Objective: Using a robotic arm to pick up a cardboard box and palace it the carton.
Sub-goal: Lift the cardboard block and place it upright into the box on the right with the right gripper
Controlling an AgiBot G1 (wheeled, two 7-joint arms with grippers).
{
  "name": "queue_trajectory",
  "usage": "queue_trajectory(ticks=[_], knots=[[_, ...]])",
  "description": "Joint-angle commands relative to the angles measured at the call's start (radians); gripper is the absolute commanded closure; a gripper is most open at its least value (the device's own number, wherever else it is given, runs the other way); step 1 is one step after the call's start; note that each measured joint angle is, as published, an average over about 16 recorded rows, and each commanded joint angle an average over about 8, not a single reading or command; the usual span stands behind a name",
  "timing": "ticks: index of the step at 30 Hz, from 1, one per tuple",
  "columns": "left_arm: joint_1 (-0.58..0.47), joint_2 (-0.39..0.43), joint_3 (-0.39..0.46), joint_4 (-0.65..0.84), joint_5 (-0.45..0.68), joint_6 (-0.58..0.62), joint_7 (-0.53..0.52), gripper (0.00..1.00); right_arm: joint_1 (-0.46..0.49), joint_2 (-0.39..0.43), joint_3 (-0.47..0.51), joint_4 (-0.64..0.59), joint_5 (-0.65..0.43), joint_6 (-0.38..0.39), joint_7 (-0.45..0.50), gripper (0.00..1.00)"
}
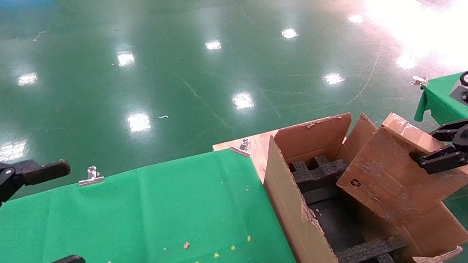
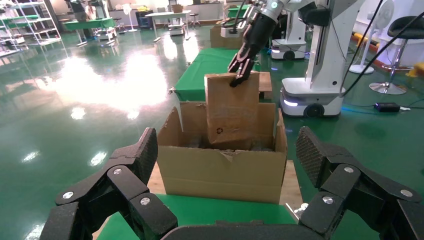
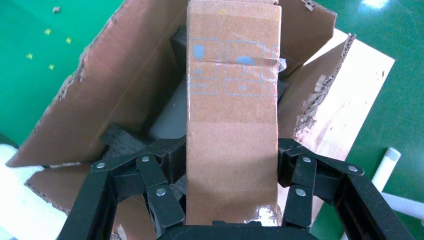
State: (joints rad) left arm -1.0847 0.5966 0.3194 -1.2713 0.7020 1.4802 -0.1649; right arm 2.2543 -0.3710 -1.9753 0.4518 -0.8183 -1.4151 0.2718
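The cardboard box (image 1: 393, 176), slim and brown with a small recycling mark, hangs tilted over the open carton (image 1: 285, 195). My right gripper (image 1: 426, 147) is shut on the box's upper end. In the right wrist view the box (image 3: 232, 110) runs straight out between the fingers (image 3: 162, 197), pointing down into the carton (image 3: 120, 85). In the left wrist view the box's (image 2: 232, 107) lower end dips behind the carton's near wall (image 2: 220, 170). Black foam blocks (image 1: 319, 170) line the carton's inside. My left gripper (image 1: 72, 213) stays open and empty over the green cloth, far left.
A green cloth (image 1: 139, 218) covers the table beside the carton, held by metal clips (image 1: 91, 176); small yellow crumbs lie on it. The carton rests on a wooden board (image 1: 256, 144). A second green-covered table (image 1: 441, 98) stands at the far right, and shiny green floor lies beyond.
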Motion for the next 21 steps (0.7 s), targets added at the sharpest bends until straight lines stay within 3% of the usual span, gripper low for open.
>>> queue_trajectory(ticks=[1,11,21], knots=[[0.0,0.0,0.0,0.0,0.0,0.0,0.0,0.0,-0.009,-0.001,0.001,-0.001,0.012,0.001,0.017,1.0],[0.0,0.0,0.0,0.0,0.0,0.0,0.0,0.0,-0.082,-0.027,-0.026,0.018,0.025,0.129,0.262,1.0],[0.0,0.0,0.001,0.0,0.0,0.0,0.0,0.0,-0.076,-0.047,-0.088,0.164,-0.093,0.297,0.489,1.0]])
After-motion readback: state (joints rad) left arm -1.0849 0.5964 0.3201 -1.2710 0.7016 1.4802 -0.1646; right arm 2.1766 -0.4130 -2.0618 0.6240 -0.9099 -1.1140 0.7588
